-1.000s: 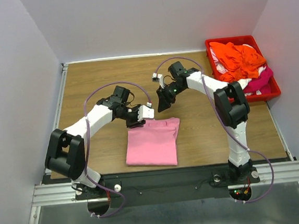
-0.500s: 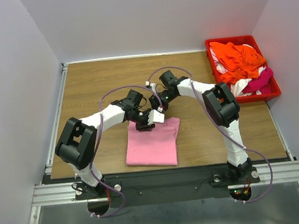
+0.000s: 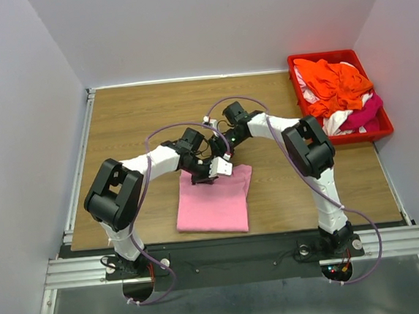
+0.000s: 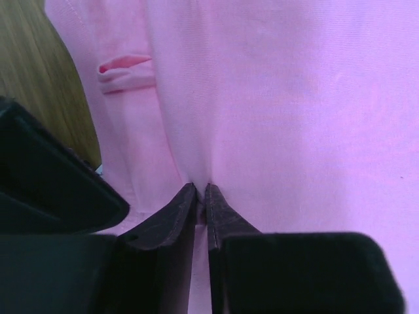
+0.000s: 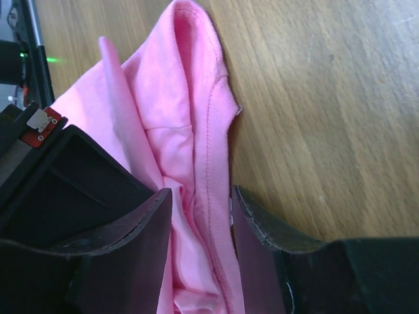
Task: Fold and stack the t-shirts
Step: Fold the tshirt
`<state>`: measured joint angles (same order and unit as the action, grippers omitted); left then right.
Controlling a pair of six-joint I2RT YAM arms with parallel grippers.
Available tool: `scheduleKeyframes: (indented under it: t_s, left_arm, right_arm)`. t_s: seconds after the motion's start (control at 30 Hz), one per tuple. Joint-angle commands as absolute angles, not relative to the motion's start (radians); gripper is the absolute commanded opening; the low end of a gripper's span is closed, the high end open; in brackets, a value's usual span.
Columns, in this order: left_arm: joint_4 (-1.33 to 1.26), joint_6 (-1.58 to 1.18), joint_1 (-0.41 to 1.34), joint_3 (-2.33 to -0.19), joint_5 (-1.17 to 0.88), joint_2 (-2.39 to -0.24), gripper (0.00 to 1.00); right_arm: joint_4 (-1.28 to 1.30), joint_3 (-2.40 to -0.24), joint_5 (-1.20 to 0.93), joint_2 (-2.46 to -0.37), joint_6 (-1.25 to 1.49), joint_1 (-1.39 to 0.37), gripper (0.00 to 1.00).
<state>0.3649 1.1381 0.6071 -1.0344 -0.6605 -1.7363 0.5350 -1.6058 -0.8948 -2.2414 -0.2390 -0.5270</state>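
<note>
A light pink t-shirt lies folded near the table's front middle. My left gripper is down on its far edge. In the left wrist view the jaws are nearly together, pinching a ridge of the pink cloth. My right gripper is just behind it at the same edge. Its jaws stand apart, astride the bunched collar edge of the pink t-shirt. The cloth fills most of the gap but is not squeezed. Orange, magenta and white t-shirts are piled at the far right.
The piled shirts are in a rigid red bin in the table's far right corner. Both arms reach in and nearly touch over the pink shirt's far edge. White walls enclose the wooden table on three sides.
Both grippers moved in and down onto the pink shirt's far edge. The left jaws closed on the cloth. The right jaws kept about the same width.
</note>
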Motion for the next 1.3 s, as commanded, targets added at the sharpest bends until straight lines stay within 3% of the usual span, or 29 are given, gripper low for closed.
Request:
scheduleKeyframes:
  t_s: [0.0, 0.2, 0.6, 0.77, 0.87, 1.27]
  left_arm:
    - [0.402, 1.149, 0.612, -1.069, -0.670, -1.729, 0.11]
    - [0.402, 1.160, 0.612, -1.052, -0.669, -1.703, 0.00]
    - [0.397, 1.160, 0.612, -1.048, -0.657, -1.667, 0.00]
    - [0.397, 1.163, 0.612, -1.043, -0.653, -1.666, 0.00]
    - [0.397, 1.166, 0.612, -1.043, -0.652, -1.666, 0.00]
    - [0.419, 1.164, 0.612, -1.083, -0.635, -1.618, 0.00]
  right_arm:
    - [0.545, -1.556, -0.828, -2.252, -0.291, -0.549, 0.49]
    - [0.538, -1.535, -0.802, -2.160, -0.319, -0.549, 0.43]
    - [0.543, -1.531, -0.919, -2.094, -0.226, -0.548, 0.24]
    - [0.543, -1.534, -0.948, -2.103, -0.218, -0.548, 0.27]
    - [0.545, -1.537, -1.005, -2.118, -0.187, -0.548, 0.17]
    - [0.543, -1.512, -0.940, -2.266, -0.229, -0.549, 0.12]
